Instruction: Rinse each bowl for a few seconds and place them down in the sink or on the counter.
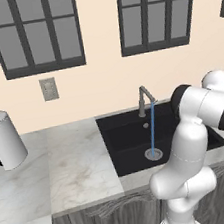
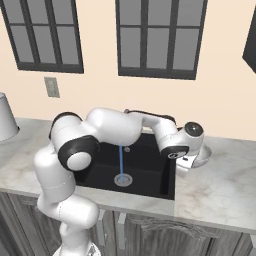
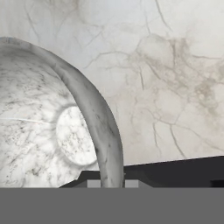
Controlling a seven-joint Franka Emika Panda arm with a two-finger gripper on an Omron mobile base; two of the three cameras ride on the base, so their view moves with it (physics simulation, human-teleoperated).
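Marble counter (image 2: 220,187) lies under our hand. Our gripper (image 3: 113,183) is clamped tight on the rim of a grey-white marbled bowl (image 3: 48,127), just right of the black sink (image 2: 150,172), over the counter. Water (image 1: 152,128) runs from the grey tap (image 1: 143,99) onto the drain (image 1: 153,154).

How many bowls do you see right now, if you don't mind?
1: a grey marbled bowl on the counter right of the sink, at the gripper. Others may be hidden behind the arm.
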